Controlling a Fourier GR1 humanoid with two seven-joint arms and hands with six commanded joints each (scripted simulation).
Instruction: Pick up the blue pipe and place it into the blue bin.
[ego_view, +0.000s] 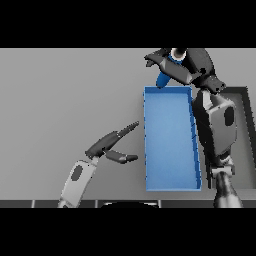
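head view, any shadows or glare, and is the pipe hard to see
Head view: light is flat and even, no glare and no clear cast shadows on the table; the blue pipe is mostly hidden by the dark right hand curled round it beyond the bin; the left hand shows plainly.

Table (60, 100): uniform mid grey. Bin (170, 145): bright blue throughout, walls slightly darker than floor. Pipe (163, 79): deeper blue. Tray (246, 125) at far right: dark grey rim, lighter grey inside. Left hand (107, 146) and right hand (172, 67): both dark charcoal.
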